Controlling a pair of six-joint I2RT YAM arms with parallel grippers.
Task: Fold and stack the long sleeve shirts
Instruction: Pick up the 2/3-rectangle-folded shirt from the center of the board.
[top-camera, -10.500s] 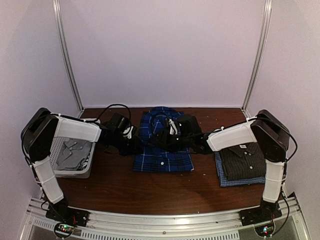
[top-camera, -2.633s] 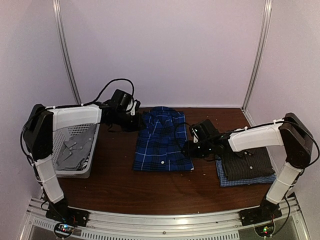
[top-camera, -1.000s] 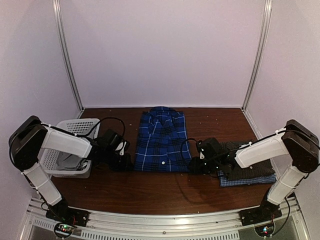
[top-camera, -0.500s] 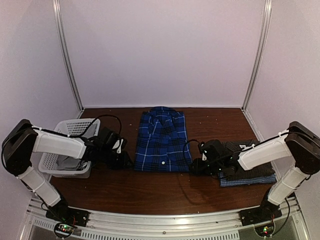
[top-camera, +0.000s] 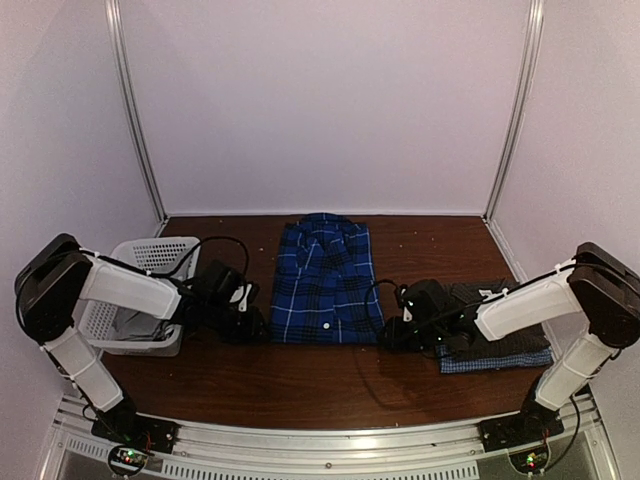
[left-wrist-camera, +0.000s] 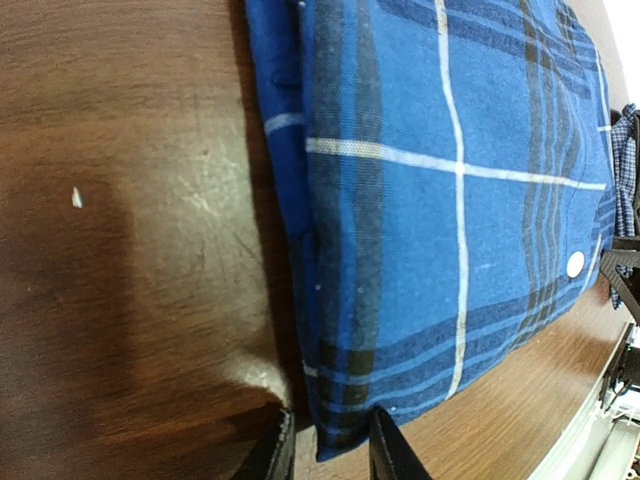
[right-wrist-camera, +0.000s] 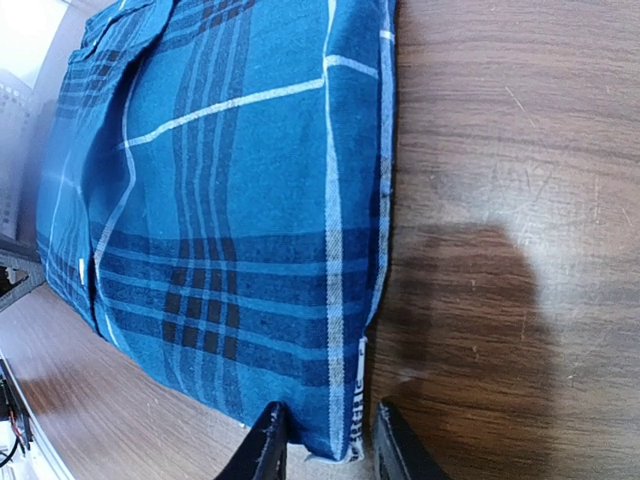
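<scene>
From above we see the plaid shirt (top-camera: 325, 285) folded flat on the table (top-camera: 300, 385), the left gripper (top-camera: 256, 326) at its near left corner and the right gripper (top-camera: 392, 334) at its near right. Only the wrist views show the jaws: each pair stands slightly apart, astride a hem corner; a pinch we cannot confirm. The top view shows the grey shirt (top-camera: 500, 340) stacked on the pale blue shirt (top-camera: 490, 365), right, and the basket (top-camera: 150, 250), left.
</scene>
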